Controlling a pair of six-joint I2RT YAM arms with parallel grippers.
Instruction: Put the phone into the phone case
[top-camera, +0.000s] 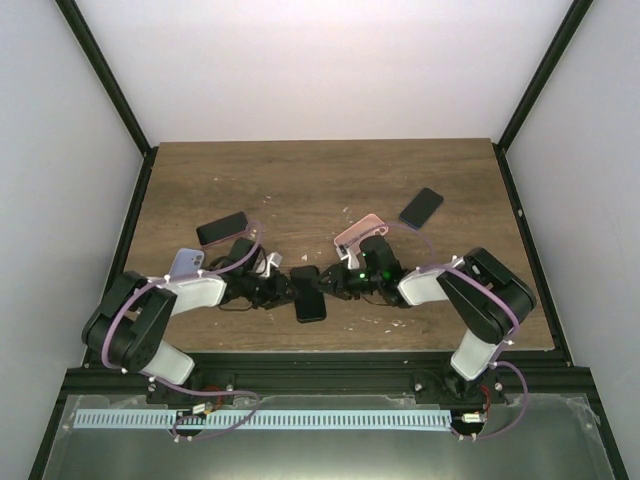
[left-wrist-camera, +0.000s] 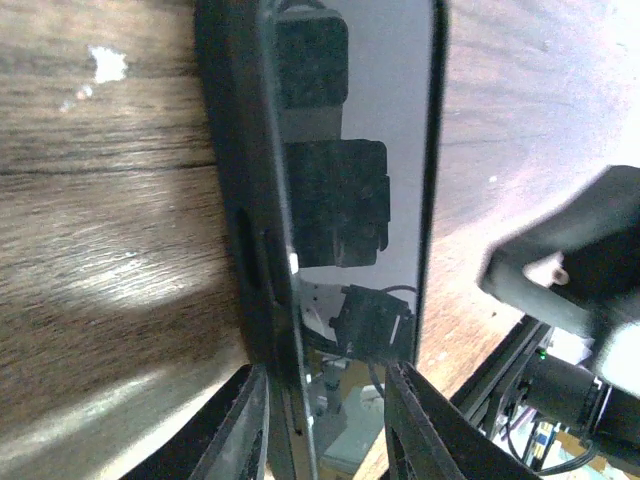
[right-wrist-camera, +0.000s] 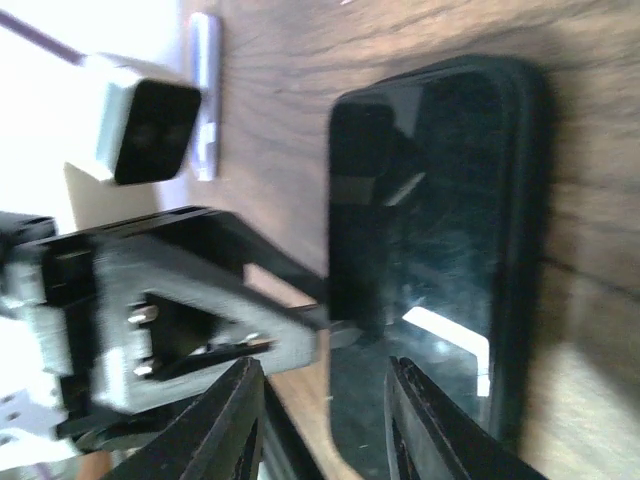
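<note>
A black phone with a glossy screen (top-camera: 310, 296) lies at the middle of the table's near edge, inside a black phone case (left-wrist-camera: 232, 200) whose thick side wall shows along its left edge. My left gripper (top-camera: 287, 288) comes from the left. In the left wrist view its fingers (left-wrist-camera: 245, 425) are partly open at the phone's (left-wrist-camera: 360, 120) near end. My right gripper (top-camera: 335, 283) comes from the right and is open. One of its fingers (right-wrist-camera: 425, 425) is over the phone's screen (right-wrist-camera: 450, 200) and the other is over the wood.
On the wooden table (top-camera: 320, 180) lie a black phone (top-camera: 222, 228) and a lavender phone (top-camera: 186, 263) at the left, and a pink phone (top-camera: 352, 232) and a dark phone (top-camera: 421, 207) at the right. The lavender phone's edge also shows in the right wrist view (right-wrist-camera: 204, 95).
</note>
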